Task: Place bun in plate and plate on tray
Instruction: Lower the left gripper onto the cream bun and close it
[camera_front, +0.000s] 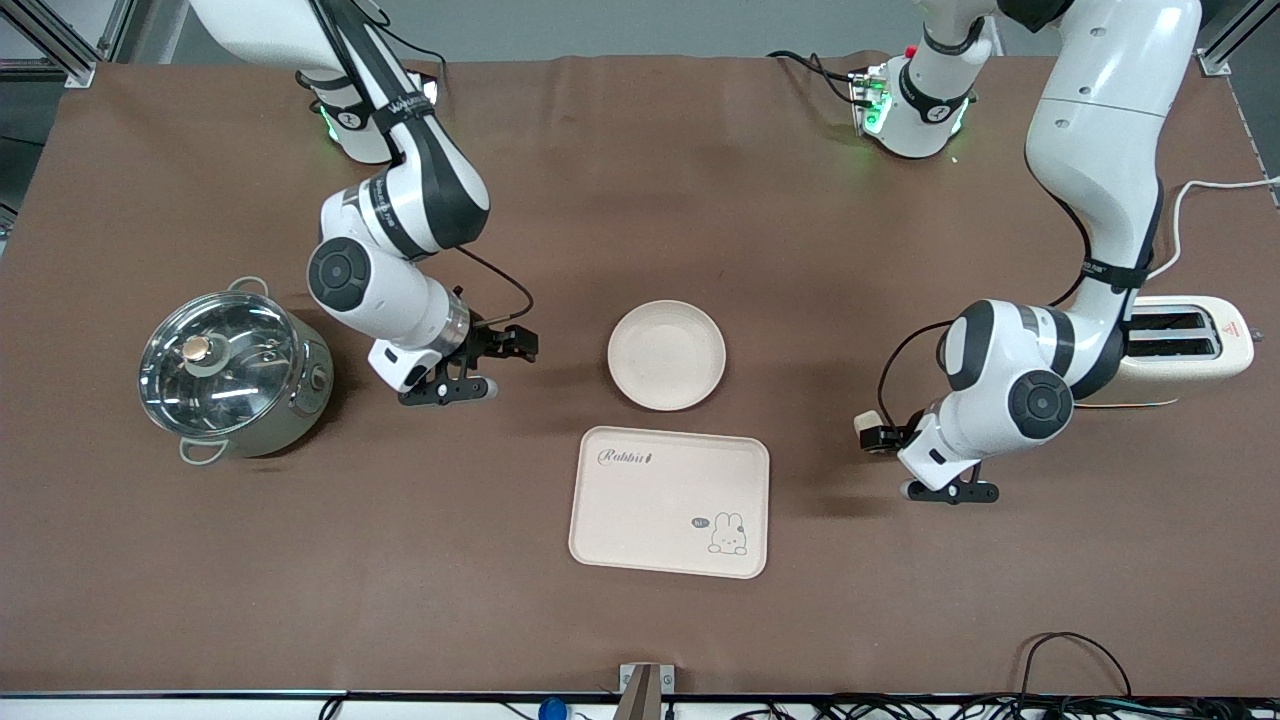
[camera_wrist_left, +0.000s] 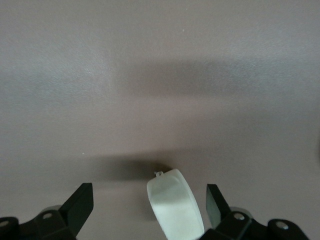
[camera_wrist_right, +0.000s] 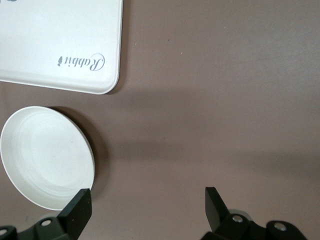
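The bun (camera_front: 866, 421) is a small pale cream lump on the brown table, toward the left arm's end from the tray (camera_front: 670, 500). My left gripper (camera_front: 882, 437) is open and low around it. In the left wrist view the bun (camera_wrist_left: 175, 207) lies between the spread fingers, closer to one finger (camera_wrist_left: 216, 202), and is not gripped. The round plate (camera_front: 667, 355) sits empty, farther from the front camera than the tray. My right gripper (camera_front: 520, 345) is open and empty, raised beside the plate. The right wrist view shows the plate (camera_wrist_right: 45, 160) and the tray (camera_wrist_right: 60, 40).
A steel pot with a glass lid (camera_front: 232, 375) stands toward the right arm's end. A cream toaster (camera_front: 1185, 345) stands at the left arm's end, close to the left arm's elbow. Cables lie along the table's front edge (camera_front: 1070, 650).
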